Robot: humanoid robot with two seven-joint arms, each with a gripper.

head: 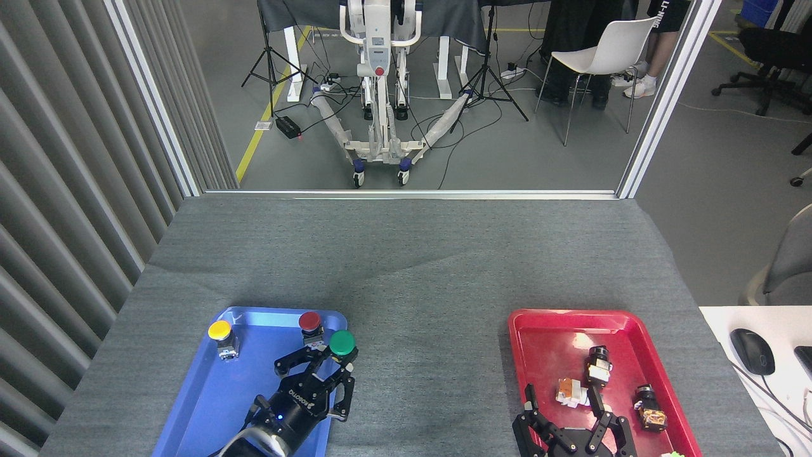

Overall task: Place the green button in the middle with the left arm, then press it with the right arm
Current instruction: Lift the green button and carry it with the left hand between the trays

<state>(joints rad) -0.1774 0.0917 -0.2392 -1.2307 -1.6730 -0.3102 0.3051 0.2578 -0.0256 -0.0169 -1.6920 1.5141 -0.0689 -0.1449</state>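
The green button (pixel 342 343) hangs in my left gripper (pixel 327 367), which is shut on its base above the right rim of the blue tray (pixel 209 393). Its dark-green cap faces up, just right of the red button (pixel 310 324). The grey cloth of the middle (pixel 425 355) lies bare between the two trays. At the bottom edge, over the near end of the red tray (pixel 552 330), my right gripper (pixel 564 406) stands open with its fingers spread.
A yellow button (pixel 221 333) stands at the back left of the blue tray. The red tray holds small parts: a black one (pixel 597 365), an orange-and-white one (pixel 569 391) and another (pixel 650 409). A computer mouse (pixel 752 350) sits on a white desk at right.
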